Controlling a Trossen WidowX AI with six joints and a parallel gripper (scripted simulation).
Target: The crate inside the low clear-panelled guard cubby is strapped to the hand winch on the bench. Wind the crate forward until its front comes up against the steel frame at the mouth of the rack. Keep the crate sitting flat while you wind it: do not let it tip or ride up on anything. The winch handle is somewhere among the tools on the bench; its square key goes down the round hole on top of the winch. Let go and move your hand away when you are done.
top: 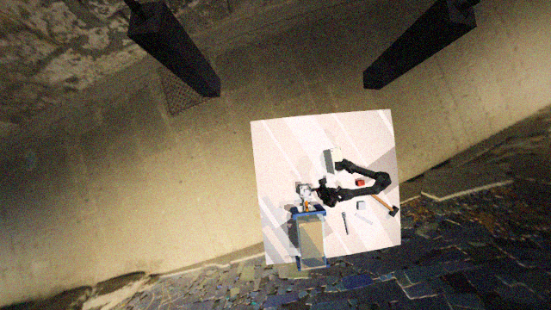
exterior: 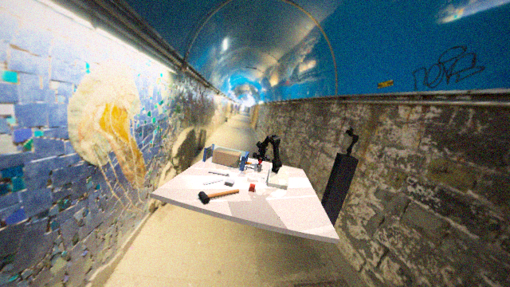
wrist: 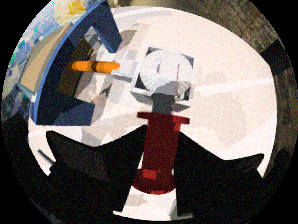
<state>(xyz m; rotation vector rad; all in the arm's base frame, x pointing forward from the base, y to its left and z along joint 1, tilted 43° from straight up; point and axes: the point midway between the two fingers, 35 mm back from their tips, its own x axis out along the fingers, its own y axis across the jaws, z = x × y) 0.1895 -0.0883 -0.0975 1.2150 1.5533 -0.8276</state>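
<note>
My gripper [top: 319, 189] [wrist: 159, 131] is shut on the red grip [wrist: 162, 135] of the winch handle. The handle's grey part [wrist: 163, 103] reaches from the grip to the top of the winch [top: 304, 190] [wrist: 186, 75]; whether its key is in the hole cannot be told. The tan crate [top: 311, 237] [exterior: 226, 158] lies flat inside the clear-panelled cubby. The blue steel frame [top: 309, 213] [wrist: 113, 35] stands at the mouth, on the winch side. An orange short rod [top: 306, 206] [wrist: 95, 66] lies between frame and winch. In the top view the crate's top edge shows a little behind the frame.
A hammer [top: 382, 203] [exterior: 223, 194], a red block [top: 360, 182] [exterior: 252, 187], a grey block [top: 361, 205] [exterior: 229, 182], a dark rod-like tool [top: 345, 225] and a thin pale rod [top: 364, 219] lie on the bench. A pale box [top: 332, 160] [exterior: 277, 179] stands by the arm's base.
</note>
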